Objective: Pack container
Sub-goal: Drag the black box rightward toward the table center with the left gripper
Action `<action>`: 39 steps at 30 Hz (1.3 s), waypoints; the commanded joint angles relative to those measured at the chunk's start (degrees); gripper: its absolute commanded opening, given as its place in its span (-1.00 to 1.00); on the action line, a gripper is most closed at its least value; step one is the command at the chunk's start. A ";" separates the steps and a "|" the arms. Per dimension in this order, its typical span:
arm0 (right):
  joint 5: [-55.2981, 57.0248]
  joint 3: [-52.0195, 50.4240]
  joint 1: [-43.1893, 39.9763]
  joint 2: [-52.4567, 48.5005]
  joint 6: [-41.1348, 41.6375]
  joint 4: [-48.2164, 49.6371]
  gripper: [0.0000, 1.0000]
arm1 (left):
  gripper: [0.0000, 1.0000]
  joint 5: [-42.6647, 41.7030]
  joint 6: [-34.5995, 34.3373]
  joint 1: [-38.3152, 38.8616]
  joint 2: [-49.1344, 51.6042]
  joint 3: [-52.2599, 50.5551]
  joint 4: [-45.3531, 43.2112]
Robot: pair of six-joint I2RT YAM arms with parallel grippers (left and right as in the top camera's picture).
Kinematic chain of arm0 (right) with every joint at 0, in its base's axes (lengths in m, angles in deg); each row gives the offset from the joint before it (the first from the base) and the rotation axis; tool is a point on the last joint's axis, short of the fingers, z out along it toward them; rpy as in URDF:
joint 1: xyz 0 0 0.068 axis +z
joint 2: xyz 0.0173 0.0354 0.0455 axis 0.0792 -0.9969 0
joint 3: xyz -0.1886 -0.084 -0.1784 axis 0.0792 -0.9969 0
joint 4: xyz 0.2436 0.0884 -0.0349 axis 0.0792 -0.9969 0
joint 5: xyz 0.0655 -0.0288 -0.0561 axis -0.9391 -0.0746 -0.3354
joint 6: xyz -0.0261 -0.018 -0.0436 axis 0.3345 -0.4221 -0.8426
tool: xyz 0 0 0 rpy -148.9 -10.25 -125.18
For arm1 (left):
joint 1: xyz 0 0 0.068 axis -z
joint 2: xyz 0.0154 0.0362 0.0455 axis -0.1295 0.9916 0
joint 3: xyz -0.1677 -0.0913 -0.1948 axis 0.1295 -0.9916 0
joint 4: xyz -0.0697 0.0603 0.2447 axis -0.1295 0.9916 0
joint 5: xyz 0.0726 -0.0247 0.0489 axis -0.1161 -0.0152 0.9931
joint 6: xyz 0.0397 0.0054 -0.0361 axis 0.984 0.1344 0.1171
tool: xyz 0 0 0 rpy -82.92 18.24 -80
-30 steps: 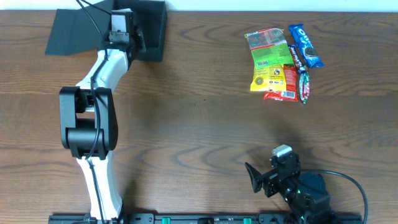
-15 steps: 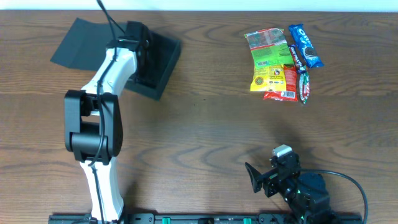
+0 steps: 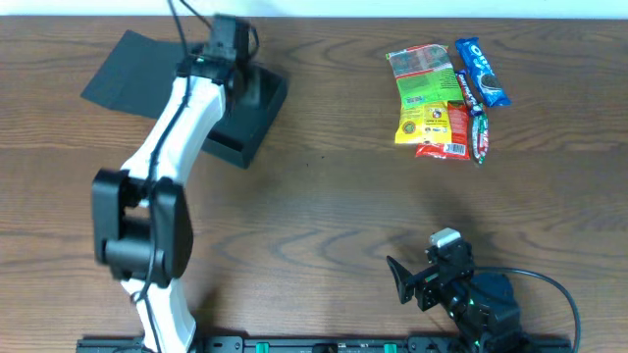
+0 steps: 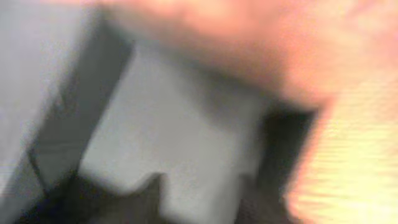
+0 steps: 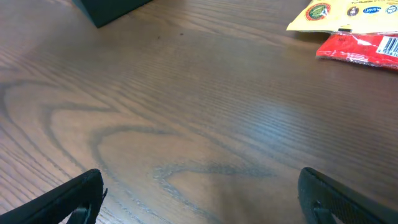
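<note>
Reaching across the woodgrain tabletop, the left arm hung over the container, a matte dark square box sitting askew near the far left edge. Its flat flap lay open on the outer side. The left pincer sat at the box's far rim; its own camera gave only blur, so I couldn't tell how its jaws stood. Glossy, crinkled snack packets clustered far right. The right pincer rested near the front edge, jaws spread wide over broad bare wood.
</note>
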 commanded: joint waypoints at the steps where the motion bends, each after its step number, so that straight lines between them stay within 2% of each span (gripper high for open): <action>1: 0.57 -0.17 0.55 0.31 -0.55 -0.02 0.98 | 0.91 -10.05 -5.29 0.09 -1.53 0.98 -3.41; 2: 0.57 -0.17 0.55 0.31 -0.55 -0.02 0.98 | 1.00 -11.41 -5.31 0.09 -1.46 0.98 -3.58; 5: 0.57 -0.17 0.55 0.31 -0.55 -0.02 0.98 | 0.02 -11.21 -5.33 0.09 -1.07 0.96 -4.28; 6: 0.57 -0.17 0.55 0.31 -0.55 -0.04 0.98 | -0.12 -11.26 -5.38 0.11 -1.03 0.90 -4.26; 8: 0.57 -0.17 0.55 0.31 -0.55 -0.02 0.99 | -0.24 -11.23 -5.33 0.31 -0.66 0.83 -3.61; 12: 0.57 -0.17 0.55 0.31 -0.55 -0.02 0.99 | -0.31 -11.17 -3.74 1.73 1.88 0.81 0.15; 15: 0.57 -0.17 0.55 0.31 -0.55 -0.04 0.99 | -0.17 -10.27 -1.60 3.23 4.17 0.81 2.36; 19: 0.57 -0.17 0.55 0.31 -0.55 -0.04 0.99 | -0.05 -4.79 -1.20 5.09 6.78 0.81 3.89; 26: 0.57 -0.17 0.55 0.31 -0.55 -0.02 0.99 | -0.03 0.52 -0.96 5.53 9.03 0.81 4.42; 28: 0.57 -0.17 0.55 0.31 -0.55 -0.04 0.99 | -0.07 1.31 -0.61 5.53 9.03 0.81 4.37; 30: 0.57 -0.17 0.55 0.31 -0.55 -0.02 0.98 | -0.19 1.27 -0.07 5.53 9.25 0.81 4.55; 36: 0.57 -0.17 0.55 0.31 -0.55 -0.02 0.98 | -0.21 1.25 -0.09 5.57 10.25 -0.63 4.68; 39: 0.57 -0.17 0.55 0.31 -0.55 -0.02 0.98 | -0.42 1.25 -0.09 5.57 10.51 -0.70 4.70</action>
